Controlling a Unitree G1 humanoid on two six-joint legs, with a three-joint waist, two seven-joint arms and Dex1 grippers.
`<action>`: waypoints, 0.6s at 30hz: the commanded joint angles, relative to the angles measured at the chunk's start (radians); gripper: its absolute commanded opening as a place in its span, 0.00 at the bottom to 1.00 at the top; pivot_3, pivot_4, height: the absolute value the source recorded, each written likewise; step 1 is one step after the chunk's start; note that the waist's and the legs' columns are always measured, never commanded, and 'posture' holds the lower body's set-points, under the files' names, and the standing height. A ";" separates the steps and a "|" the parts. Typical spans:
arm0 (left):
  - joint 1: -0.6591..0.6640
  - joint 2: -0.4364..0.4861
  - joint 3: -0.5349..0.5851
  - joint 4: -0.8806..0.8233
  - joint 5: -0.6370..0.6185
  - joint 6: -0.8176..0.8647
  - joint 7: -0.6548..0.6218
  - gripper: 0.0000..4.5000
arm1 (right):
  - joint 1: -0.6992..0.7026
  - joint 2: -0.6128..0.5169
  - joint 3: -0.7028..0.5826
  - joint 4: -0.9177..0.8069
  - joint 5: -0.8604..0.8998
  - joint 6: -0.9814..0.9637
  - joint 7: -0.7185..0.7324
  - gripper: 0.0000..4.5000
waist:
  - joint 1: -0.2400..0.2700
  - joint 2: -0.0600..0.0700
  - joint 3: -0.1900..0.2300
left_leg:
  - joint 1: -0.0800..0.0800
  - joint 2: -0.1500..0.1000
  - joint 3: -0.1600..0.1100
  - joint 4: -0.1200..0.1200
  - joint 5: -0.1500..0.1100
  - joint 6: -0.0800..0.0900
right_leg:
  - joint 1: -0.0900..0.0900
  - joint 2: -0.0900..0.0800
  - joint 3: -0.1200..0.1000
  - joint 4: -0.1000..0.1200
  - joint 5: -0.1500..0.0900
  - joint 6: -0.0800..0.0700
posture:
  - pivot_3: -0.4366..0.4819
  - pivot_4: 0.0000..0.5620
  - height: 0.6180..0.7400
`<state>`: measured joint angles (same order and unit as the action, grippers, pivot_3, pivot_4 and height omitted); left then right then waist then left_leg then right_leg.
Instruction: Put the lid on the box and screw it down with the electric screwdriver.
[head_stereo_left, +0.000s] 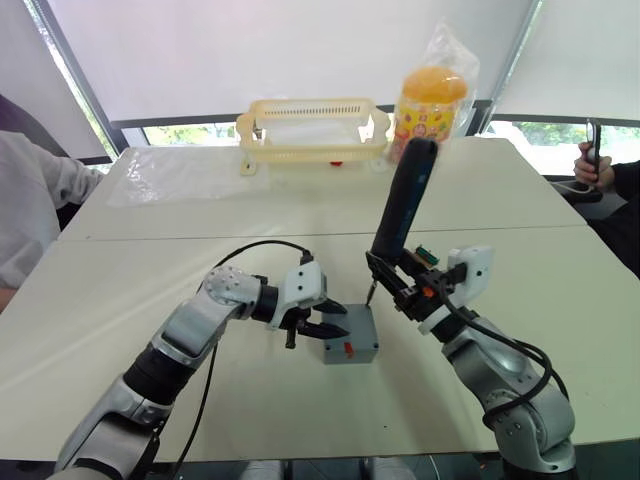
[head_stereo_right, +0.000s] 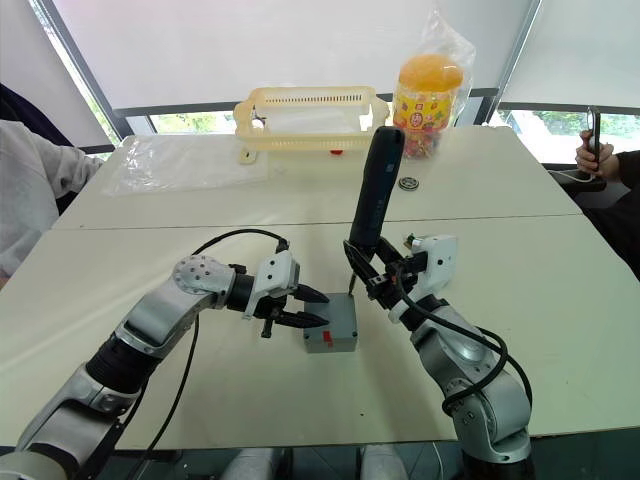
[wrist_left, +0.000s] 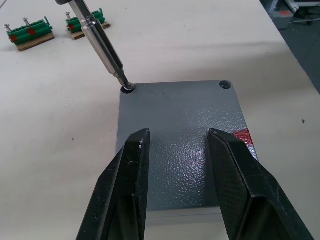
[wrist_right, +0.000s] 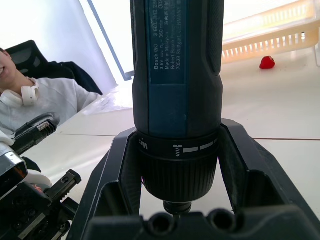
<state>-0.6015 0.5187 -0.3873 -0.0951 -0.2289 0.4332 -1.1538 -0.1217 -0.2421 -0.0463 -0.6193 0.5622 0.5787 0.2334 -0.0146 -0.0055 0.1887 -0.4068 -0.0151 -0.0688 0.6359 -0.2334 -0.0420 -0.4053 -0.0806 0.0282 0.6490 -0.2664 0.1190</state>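
Left end effector (wrist_left: 175, 185) sits closest, fingers spread open and hovering right over the lid (wrist_left: 180, 150), which is already seated on the box (head_stereo_left: 351, 337) mid-desk (head_stereo_left: 150, 300). Right end effector (head_stereo_left: 400, 283) is clamped around the electric screwdriver (head_stereo_left: 403, 200), bit tip in a corner screw hole. Rigid textured plastic, looks light, so I'd guess it'll skate under torque. Pinch the box's side walls to brace it.

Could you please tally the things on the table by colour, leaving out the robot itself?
Grey: 2, lid on box
Dark navy: 1, electric screwdriver
Green: 2, screw holders
Pale yellow: 1, basket
Orange-lidded: 1, snack jar
Clear: 1, plastic bag
Total: 8
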 joint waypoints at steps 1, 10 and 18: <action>0.022 0.010 -0.034 0.013 0.031 0.021 -0.002 0.40 | -0.010 0.007 -0.018 -0.045 0.014 -0.041 0.007 0.38 | 0.000 0.000 0.000 | 0.000 0.000 0.000 0.000 0.000 0.000 | 0.000 0.000 0.000 0.000 0.000 0.000 | 0.48 0.27 1.00; 0.022 0.005 -0.037 0.014 0.031 0.018 -0.003 0.40 | -0.024 0.003 -0.038 -0.067 0.034 -0.028 -0.004 0.38 | 0.000 0.000 0.000 | 0.000 0.000 0.000 0.000 0.000 0.000 | 0.000 0.000 0.000 0.000 0.000 0.000 | 0.48 0.27 1.00; 0.021 0.006 -0.037 0.016 0.032 0.019 -0.003 0.40 | -0.005 0.002 -0.027 -0.058 0.026 -0.036 0.005 0.38 | 0.000 0.000 0.000 | 0.000 0.000 0.000 0.000 0.000 0.000 | 0.000 0.000 0.000 0.000 0.000 0.000 | 0.48 0.27 1.00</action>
<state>-0.6013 0.5179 -0.3874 -0.0951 -0.2286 0.4329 -1.1538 -0.1185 -0.2442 -0.0654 -0.6201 0.5736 0.5790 0.2302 -0.0144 -0.0055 0.1887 -0.4068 -0.0151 -0.0688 0.6359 -0.2334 -0.0420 -0.4053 -0.0806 0.0282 0.6489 -0.2664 0.1190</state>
